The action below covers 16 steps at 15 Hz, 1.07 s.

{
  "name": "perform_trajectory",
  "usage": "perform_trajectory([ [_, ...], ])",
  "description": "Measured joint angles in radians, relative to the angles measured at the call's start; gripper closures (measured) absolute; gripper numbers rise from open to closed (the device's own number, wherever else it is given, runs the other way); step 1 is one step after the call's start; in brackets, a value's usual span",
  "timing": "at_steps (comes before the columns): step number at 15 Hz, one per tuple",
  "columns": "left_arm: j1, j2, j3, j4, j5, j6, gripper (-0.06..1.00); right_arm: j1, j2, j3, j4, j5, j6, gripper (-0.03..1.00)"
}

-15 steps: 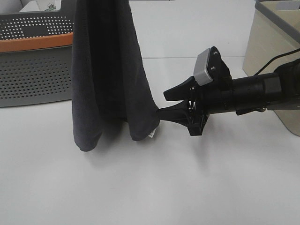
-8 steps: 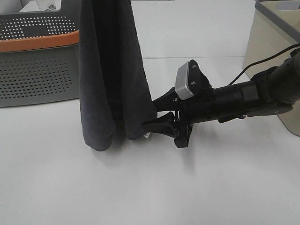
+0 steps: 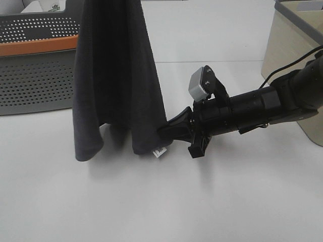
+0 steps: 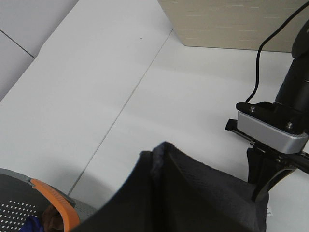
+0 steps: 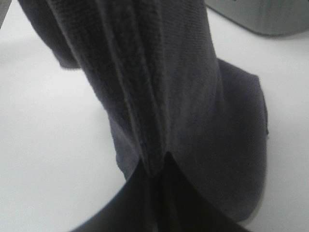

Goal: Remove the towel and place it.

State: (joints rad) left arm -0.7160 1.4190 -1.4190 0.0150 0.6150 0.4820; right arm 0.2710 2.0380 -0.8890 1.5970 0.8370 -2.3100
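Note:
The dark charcoal towel (image 3: 116, 75) hangs in long folds from above the top edge of the exterior high view, its lower end just over the white table. Its small white tag (image 3: 160, 151) shows at the lower right corner. My right gripper (image 3: 169, 132) reaches in from the right, shut on the towel's lower right edge. The right wrist view shows the cloth (image 5: 169, 96) pinched between the dark fingers (image 5: 135, 208). In the left wrist view the bunched towel (image 4: 193, 198) fills the near edge and hides my left fingers; the towel hangs from there.
A grey perforated basket with an orange band (image 3: 35, 75) stands at the back left, behind the towel; its rim shows in the left wrist view (image 4: 53, 205). A beige bin (image 3: 292, 50) stands at the right, by the right arm (image 3: 262, 106).
My right gripper moved left from beside the towel and its open jaws closed on the towel's lower right edge. The hanging towel swung slightly.

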Motion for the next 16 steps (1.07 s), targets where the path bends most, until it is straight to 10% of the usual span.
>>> perform_trajectory([
  [11, 0.000, 0.000, 0.000, 0.017, -0.177, -0.180, 0.94, 0.000, -0.600, -0.033, -0.984, -0.245, 0.855, 0.95],
  [16, 0.000, 0.000, 0.000, 0.058, -0.213, -0.217, 0.94, 0.000, -0.681, -0.099, -1.065, -0.241, 0.922, 0.95],
])
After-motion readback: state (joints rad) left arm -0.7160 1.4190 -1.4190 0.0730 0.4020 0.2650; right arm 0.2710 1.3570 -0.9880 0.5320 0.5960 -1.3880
